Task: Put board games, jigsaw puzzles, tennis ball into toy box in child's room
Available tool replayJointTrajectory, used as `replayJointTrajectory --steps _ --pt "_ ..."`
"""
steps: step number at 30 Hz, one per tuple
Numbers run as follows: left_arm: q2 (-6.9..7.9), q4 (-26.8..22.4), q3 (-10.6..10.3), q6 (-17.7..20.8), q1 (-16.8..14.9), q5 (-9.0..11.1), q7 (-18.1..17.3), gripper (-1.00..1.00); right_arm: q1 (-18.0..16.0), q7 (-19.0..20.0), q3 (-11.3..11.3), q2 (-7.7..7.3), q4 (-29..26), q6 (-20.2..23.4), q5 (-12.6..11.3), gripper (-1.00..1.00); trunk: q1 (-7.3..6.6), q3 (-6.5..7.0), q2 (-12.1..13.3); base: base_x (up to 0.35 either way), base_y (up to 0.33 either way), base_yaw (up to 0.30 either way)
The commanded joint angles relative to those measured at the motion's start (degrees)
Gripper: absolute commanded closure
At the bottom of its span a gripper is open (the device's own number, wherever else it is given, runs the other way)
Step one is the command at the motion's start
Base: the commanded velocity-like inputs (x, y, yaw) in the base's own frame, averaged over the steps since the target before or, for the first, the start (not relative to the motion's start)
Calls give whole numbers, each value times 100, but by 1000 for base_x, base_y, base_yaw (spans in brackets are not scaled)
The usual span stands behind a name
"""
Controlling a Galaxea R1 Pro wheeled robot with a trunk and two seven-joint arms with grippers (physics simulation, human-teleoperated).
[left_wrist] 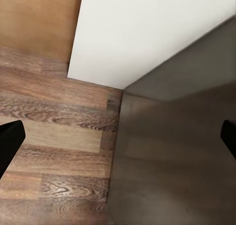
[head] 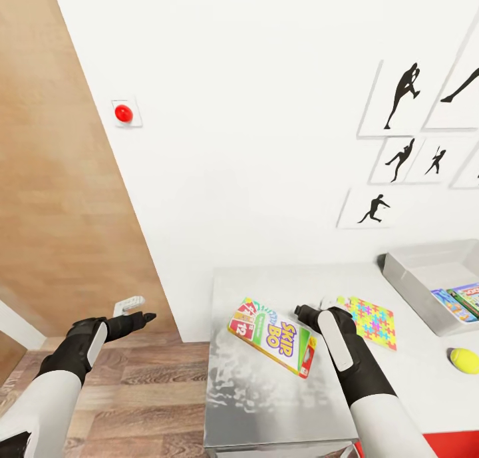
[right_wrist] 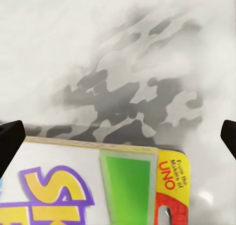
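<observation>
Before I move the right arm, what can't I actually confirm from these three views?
- toy box: cut off by the head view's right edge, so its full contents are unknown.
- jigsaw puzzle: partly hidden behind the right gripper in the head view; a second one cannot be confirmed.
- Skip-Bo box: cut off by the right wrist view's lower edge.
- left gripper: both fingertips cropped by the left wrist view's edges.

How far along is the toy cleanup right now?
Done: two flat game boxes lie in the toy box. In hand: nothing; the open right gripper hovers by the Skip-Bo box. Left: Skip-Bo, the jigsaw puzzle and the tennis ball.
</observation>
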Motion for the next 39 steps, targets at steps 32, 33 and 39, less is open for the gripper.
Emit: replayJointTrajectory --steps 32,33,39 --pt "0 -6 27 38 -5 -15 -37 -100 -4 -89 -24 13 -8 8 -72 -100 3 -212 -12 0 0 0" --pt "1 -6 27 38 -5 -15 -37 -100 -4 -89 -24 13 -8 8 -73 -100 3 -221 -12 0 0 0" --pt "0 -6 27 38 -5 -15 -36 -100 -4 -89 -24 11 -8 6 -74 -100 3 -277 -12 0 0 0"
